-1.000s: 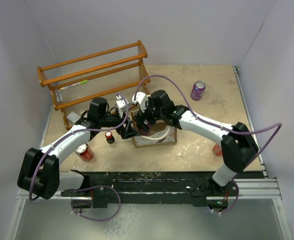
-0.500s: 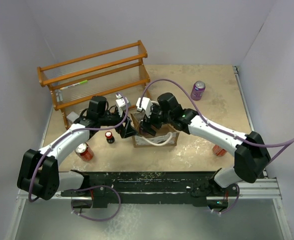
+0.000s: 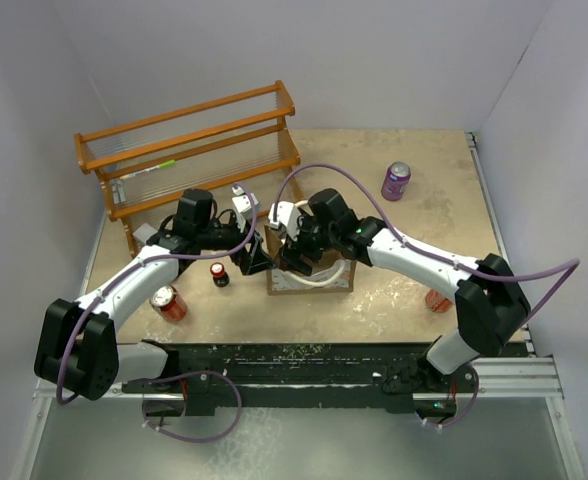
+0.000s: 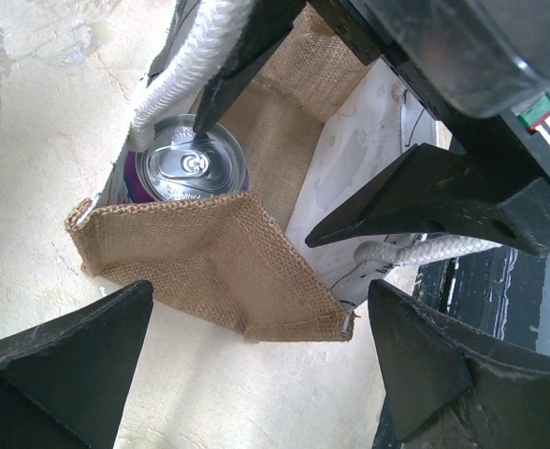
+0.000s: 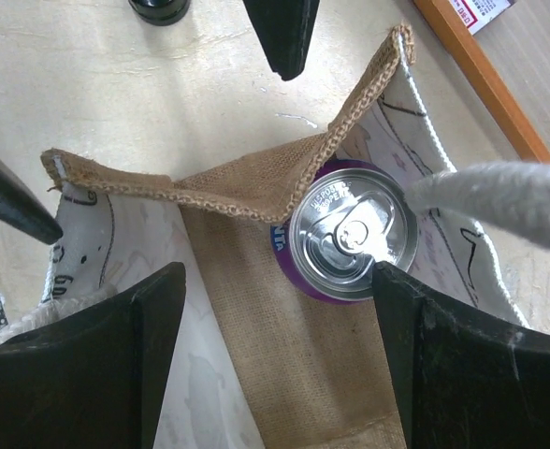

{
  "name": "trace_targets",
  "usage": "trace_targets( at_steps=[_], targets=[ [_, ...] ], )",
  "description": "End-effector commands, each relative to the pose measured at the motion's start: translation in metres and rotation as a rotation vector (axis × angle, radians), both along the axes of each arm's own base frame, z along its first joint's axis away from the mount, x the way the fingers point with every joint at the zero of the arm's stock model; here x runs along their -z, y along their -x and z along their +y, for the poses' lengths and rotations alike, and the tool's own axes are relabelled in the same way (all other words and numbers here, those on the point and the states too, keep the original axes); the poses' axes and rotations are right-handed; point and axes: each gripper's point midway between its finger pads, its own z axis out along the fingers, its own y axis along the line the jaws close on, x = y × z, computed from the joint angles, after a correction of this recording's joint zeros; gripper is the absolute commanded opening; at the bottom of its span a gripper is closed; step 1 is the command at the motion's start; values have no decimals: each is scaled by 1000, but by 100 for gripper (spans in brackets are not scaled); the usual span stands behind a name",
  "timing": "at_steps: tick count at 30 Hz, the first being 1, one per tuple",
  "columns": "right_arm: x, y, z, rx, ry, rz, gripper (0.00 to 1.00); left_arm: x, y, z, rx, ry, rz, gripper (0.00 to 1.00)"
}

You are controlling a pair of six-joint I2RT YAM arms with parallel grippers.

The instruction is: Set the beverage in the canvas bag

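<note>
The canvas bag (image 3: 314,274) stands at the table's middle, tan fabric with pale lining and white rope handles (image 4: 193,54). A purple beverage can (image 5: 354,234) stands upright in one corner of it; it also shows in the left wrist view (image 4: 189,162). My right gripper (image 5: 275,360) is open inside the bag's mouth, empty, with the can just ahead of its right finger. It shows over the bag in the top view (image 3: 296,250). My left gripper (image 4: 256,369) is open at the bag's left side (image 3: 255,260), its fingers spread to either side of the bag's near corner.
A second purple can (image 3: 395,181) stands at the far right. A red can (image 3: 168,303) and a small dark bottle (image 3: 219,274) stand left of the bag. An orange can (image 3: 435,298) is partly hidden behind my right arm. A wooden rack (image 3: 189,155) stands at the back left.
My right gripper has shifted slightly nearer and lower over the bag, and its elbow has swung. My left gripper has stayed at the bag's left side.
</note>
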Motion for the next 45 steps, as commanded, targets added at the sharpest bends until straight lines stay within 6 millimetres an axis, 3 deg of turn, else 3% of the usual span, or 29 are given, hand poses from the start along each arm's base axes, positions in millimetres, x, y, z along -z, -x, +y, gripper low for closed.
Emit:
trace_targets(
  at_steps=[1, 5, 14, 25, 32, 37, 41, 45],
  targets=[
    [-7, -1, 7, -25, -6, 1, 82, -23, -7, -4, 38, 35, -84, 99],
    [-9, 4, 3, -46, -3, -2, 82, -22, -7, -3, 31, 29, -86, 99],
    [-41, 15, -1, -110, -38, -68, 81, -23, -14, -2, 7, 16, -78, 99],
    [-57, 22, -13, -138, -46, -141, 80, -26, -17, -3, 5, 13, -72, 99],
    [-102, 13, -30, -48, -135, -205, 80, -30, -18, -1, 6, 0, -102, 99],
    [-142, 1, -62, 39, -221, -227, 80, -41, -18, 2, 16, -19, -161, 99],
    [-168, -36, -121, 304, -309, -262, 82, -55, -18, 8, 14, -53, -220, 99],
    [-177, -77, -192, 634, -326, -320, 86, -66, -15, 13, 16, -70, -279, 99]
  ],
)
